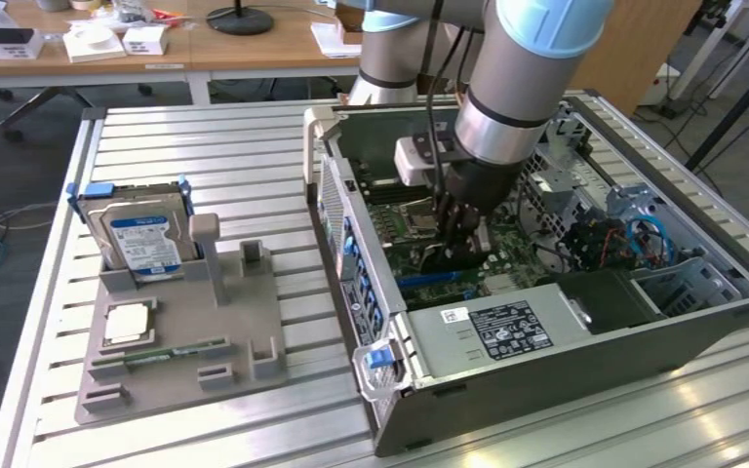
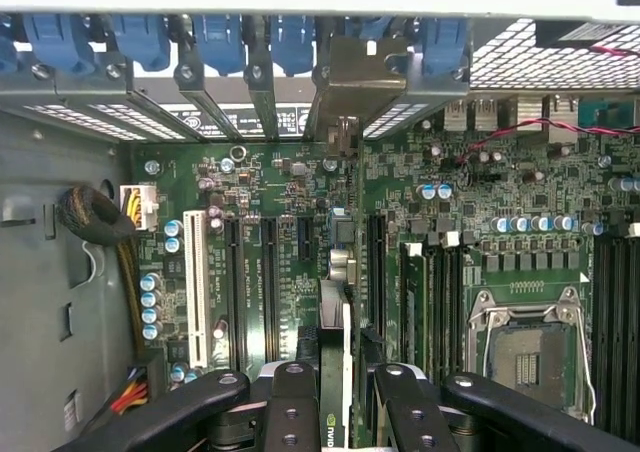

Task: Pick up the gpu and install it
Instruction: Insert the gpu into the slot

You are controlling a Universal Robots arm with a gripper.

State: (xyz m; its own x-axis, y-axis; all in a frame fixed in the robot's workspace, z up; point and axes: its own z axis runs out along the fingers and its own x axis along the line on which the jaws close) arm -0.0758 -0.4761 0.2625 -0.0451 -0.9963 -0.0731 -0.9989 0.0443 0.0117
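— The gpu (image 2: 346, 372) shows edge-on in the wrist view: face hidden, near end cut by the picture's edge.
— Seated in a slot?
— Can't tell. The fingers (image 2: 292, 412) beside it are cut off as well.
— And the exterior view?
— The hand (image 1: 458, 242) ends somewhere among dark parts in the computer case (image 1: 544, 375); the hard drive (image 1: 143, 242) label is too small to read.

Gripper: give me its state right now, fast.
Gripper: closed on the gpu, held edge-on over the motherboard inside the computer case.

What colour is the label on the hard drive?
Blue and white; the label shows best in the exterior view.
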